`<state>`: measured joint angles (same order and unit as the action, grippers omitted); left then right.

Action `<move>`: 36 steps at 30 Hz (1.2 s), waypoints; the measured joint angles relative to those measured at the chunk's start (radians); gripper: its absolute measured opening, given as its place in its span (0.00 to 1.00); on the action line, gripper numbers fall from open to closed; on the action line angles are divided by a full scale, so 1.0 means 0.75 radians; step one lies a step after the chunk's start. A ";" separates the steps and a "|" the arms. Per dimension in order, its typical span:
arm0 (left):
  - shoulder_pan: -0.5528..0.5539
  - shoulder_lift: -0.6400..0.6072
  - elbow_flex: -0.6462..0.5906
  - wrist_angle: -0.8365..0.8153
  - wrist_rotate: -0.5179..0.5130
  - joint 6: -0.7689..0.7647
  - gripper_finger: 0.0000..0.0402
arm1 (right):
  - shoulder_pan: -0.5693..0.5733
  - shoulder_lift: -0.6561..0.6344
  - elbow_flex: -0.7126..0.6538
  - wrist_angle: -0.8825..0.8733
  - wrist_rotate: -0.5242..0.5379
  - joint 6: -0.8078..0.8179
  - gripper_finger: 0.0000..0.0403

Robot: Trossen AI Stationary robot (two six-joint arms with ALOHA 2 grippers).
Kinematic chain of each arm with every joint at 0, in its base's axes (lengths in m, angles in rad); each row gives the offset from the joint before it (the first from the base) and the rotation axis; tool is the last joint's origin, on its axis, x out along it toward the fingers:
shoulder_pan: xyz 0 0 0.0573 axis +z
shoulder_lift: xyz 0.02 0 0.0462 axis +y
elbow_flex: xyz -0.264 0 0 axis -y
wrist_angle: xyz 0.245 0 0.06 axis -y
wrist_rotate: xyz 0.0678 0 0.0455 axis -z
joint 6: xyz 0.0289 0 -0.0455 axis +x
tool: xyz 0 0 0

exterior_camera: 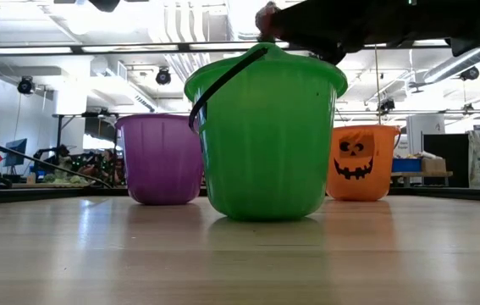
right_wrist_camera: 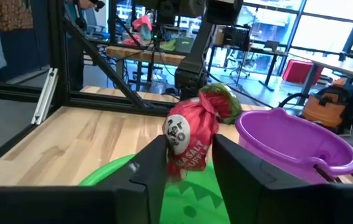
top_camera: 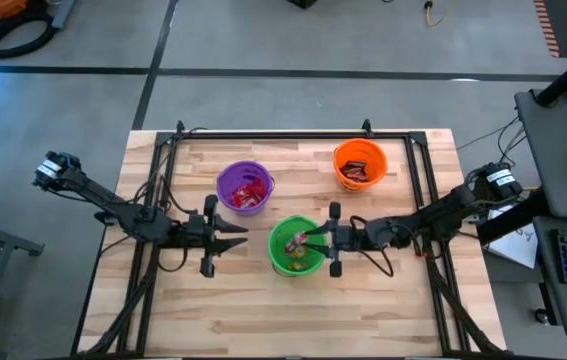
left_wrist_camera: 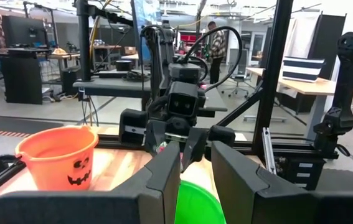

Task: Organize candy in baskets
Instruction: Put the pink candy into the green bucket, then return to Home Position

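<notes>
Glossy plastic baskets (exterior_camera: 265, 135), pale wood table (top_camera: 263, 300)

purple basket (top_camera: 242, 187), orange basket (top_camera: 360, 165), green basket (top_camera: 293, 245)

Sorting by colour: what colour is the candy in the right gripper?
Red candy, over the green basket; right wrist view.

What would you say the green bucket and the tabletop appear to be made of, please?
The green bucket looks like moulded plastic: smooth, slightly glossy ribbed walls, light glowing through them, and a thin dark handle. The tabletop appears to be pale wood, probably butcher-block: parallel strips with visible grain and a satin sheen.
</notes>
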<state>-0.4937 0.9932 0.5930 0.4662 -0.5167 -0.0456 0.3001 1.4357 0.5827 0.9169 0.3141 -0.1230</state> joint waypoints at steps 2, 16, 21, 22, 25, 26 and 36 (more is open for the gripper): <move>0.000 0.000 0.000 -0.008 -0.001 -0.001 0.19 | -0.003 0.000 0.000 0.001 0.001 0.001 0.33; 0.000 0.000 -0.001 -0.059 -0.002 -0.007 0.19 | -0.001 -0.011 0.000 -0.019 0.035 0.002 0.51; 0.000 -0.017 -0.036 -0.065 -0.105 0.005 0.19 | 0.000 -0.061 -0.008 -0.022 0.033 -0.037 0.51; 0.000 -0.028 -0.053 -0.065 -0.122 0.006 0.19 | 0.000 -0.076 -0.012 -0.023 0.033 -0.046 0.51; 0.001 -0.083 -0.115 -0.065 -0.128 0.021 0.19 | -0.004 -0.134 -0.028 -0.021 0.030 -0.086 0.51; 0.002 -0.109 -0.140 -0.055 -0.131 0.040 0.19 | -0.010 -0.155 -0.032 -0.021 0.025 -0.106 0.51; 0.183 -0.524 -0.380 0.097 -0.163 0.306 0.19 | -0.282 -0.404 -0.047 -0.072 -0.289 -0.117 0.48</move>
<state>-0.3561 0.6001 0.3081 0.5393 -0.6391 0.1837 0.0888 1.1329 0.5472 0.8632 0.0972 -0.2105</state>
